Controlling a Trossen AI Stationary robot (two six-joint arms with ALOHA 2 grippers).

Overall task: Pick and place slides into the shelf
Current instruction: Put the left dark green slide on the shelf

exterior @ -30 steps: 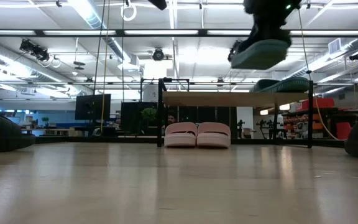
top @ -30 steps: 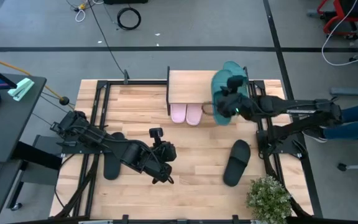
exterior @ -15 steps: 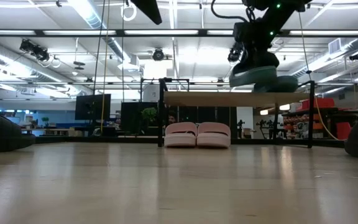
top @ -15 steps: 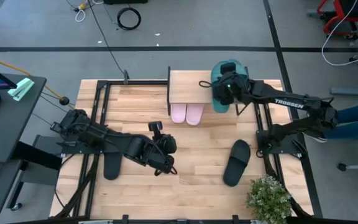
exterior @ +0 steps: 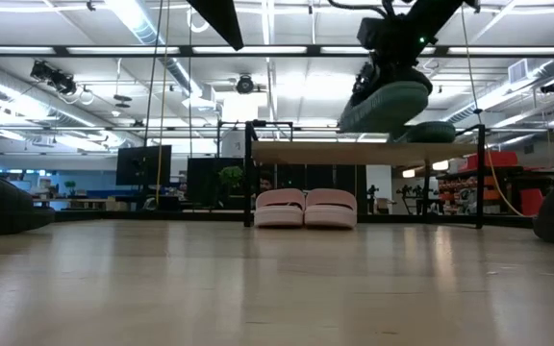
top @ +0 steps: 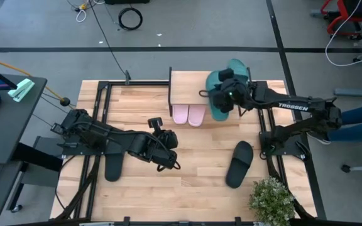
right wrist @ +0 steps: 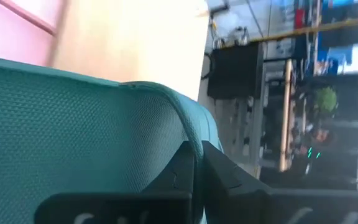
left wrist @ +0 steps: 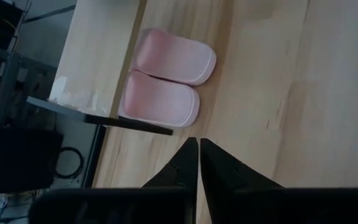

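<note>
1. Right gripper [top: 226, 95] is clamped on a teal slide [top: 216, 108], held in the air over the right half of the shelf [top: 184, 80]. The low view shows the sole clear of the plank, toe end dipping.
2. Key relation: the second teal slide [top: 237, 68] already lies on the shelf top, just beyond and to the right of the held one. Free plank sits beside it toward the middle, so I'd judge the drop spot is straight below or slightly left.
3. Held slide's long axis runs roughly front-to-back, near parallel to its mate (good for a side-by-side set-down).
4. Shelf contents: two pink slides [top: 188, 114] side by side under the plank, touching.
5. Left gripper [top: 166, 161] has fingers pressed together, empty, hovering mid-table.
6. Black slides [top: 239, 164] and [top: 113, 167] lie on the table; the left arm is nearer the latter.
</note>
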